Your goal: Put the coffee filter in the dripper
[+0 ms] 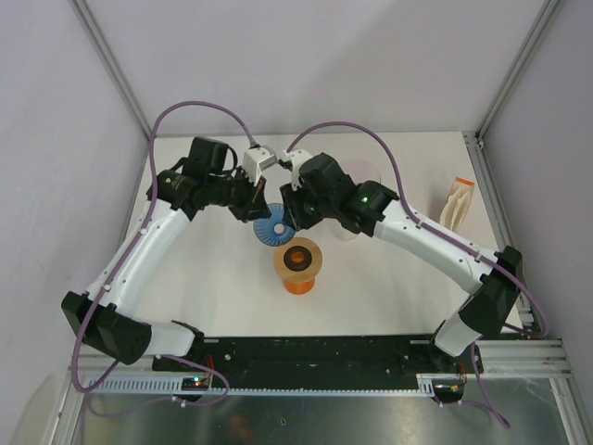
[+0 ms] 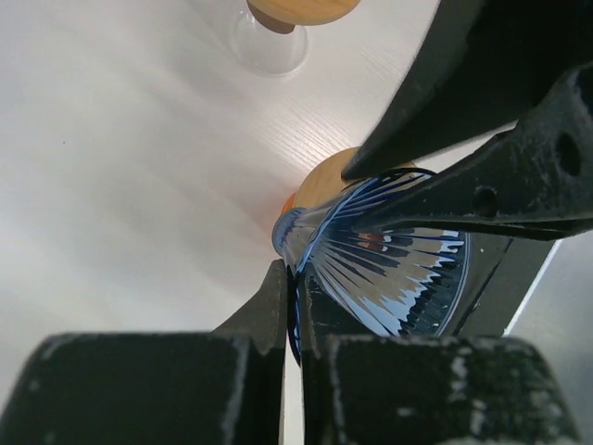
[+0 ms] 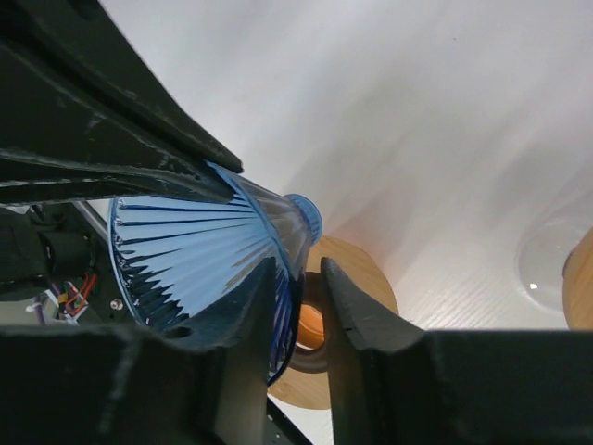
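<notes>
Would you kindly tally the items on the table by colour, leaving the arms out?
Blue (dripper): 1
Orange with wooden ring (stand): 1
Clear glass with wooden collar (vessel): 1
Tan (stack of paper filters): 1 stack
Total: 4
</notes>
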### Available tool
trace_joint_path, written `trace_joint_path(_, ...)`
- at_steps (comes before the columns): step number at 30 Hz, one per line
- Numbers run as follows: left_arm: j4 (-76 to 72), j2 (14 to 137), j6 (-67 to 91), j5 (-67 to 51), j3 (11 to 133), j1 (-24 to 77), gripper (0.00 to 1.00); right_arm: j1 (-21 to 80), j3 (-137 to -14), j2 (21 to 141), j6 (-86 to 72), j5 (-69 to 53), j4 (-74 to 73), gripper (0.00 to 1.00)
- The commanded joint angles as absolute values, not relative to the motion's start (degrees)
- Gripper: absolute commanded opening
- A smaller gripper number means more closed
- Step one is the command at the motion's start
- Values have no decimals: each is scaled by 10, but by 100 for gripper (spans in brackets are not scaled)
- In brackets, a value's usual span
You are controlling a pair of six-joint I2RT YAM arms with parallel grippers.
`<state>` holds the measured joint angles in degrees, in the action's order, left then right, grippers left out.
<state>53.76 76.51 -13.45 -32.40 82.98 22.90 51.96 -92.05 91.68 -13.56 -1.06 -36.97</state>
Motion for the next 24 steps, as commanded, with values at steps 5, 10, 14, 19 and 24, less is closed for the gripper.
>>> trace_joint_path(5, 530, 754, -110, -366, 857, 233, 6, 512, -951, 930, -134, -12, -373, 3)
trace_joint_path(10, 530, 741, -125, -363, 868, 233, 37, 484, -949, 924, -140, -72, -396, 0)
trace_joint_path(14, 524, 731, -146, -362, 885, 233, 57, 459, -951, 915, -143, -125, -416, 0)
trace_joint_path(19, 515, 726, -150, -364, 903, 233, 71, 455, -998, 923, -125, -129, -480, 0)
trace_joint_path(24, 513, 708, -165, -345, 901, 232, 77, 455, -1039, 932, -107, -143, -565, 0)
